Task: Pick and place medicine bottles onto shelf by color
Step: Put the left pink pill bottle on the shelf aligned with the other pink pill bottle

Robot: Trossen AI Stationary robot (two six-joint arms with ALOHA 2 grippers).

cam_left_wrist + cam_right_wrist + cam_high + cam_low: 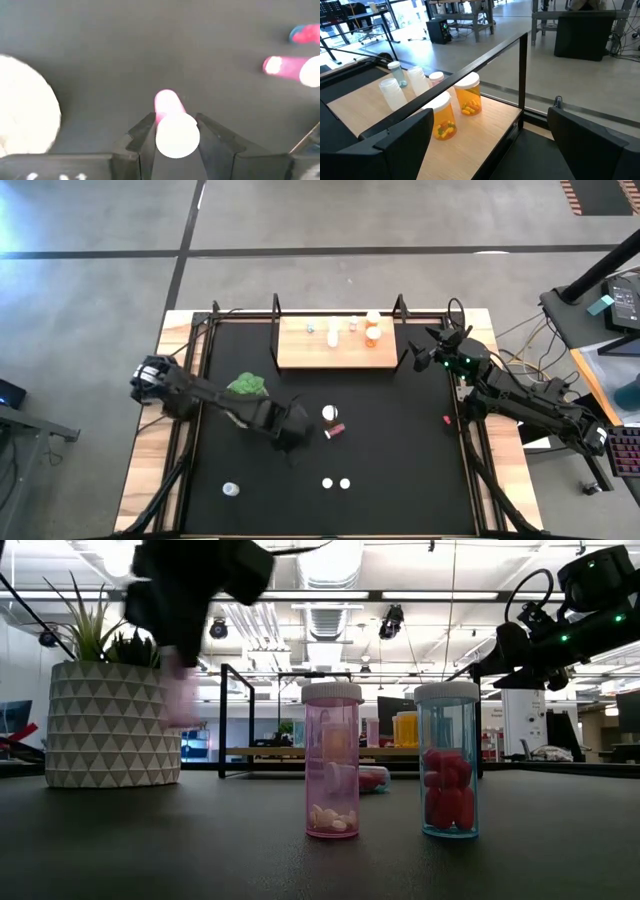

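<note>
A black table (400, 440) is seen from above, with a light-wood shelf (300, 355) at its far edge between black upright frames. The left arm reaches toward the table's middle. Its end effector (172, 132) is closed around a pink medicine bottle (167, 107) with a white cap, one finger (142, 140) pressed on each side of the cap end. In the low view the pink bottle is off the table surface, blurred, in front of a potted plant (105, 730) in a white patterned pot.

Just beside the left end effector, one blue-tinted bottle (334, 430) lies on its side and a white-capped one (330, 413) stands next to it. Two more bottles (335, 483) stand close together nearer the front edge; the low view shows them as a pink one (332, 760) and a blue-tinted one (448, 760) holding red pills. Another small bottle (231, 489) stands near the front left.

On the shelf stand two orange bottles (455, 112), some clear ones (405, 87) and a pink-capped one (436, 77).

The right end effector (485, 135) hovers at the shelf's right end, its fingers spread wide and holding nothing.
</note>
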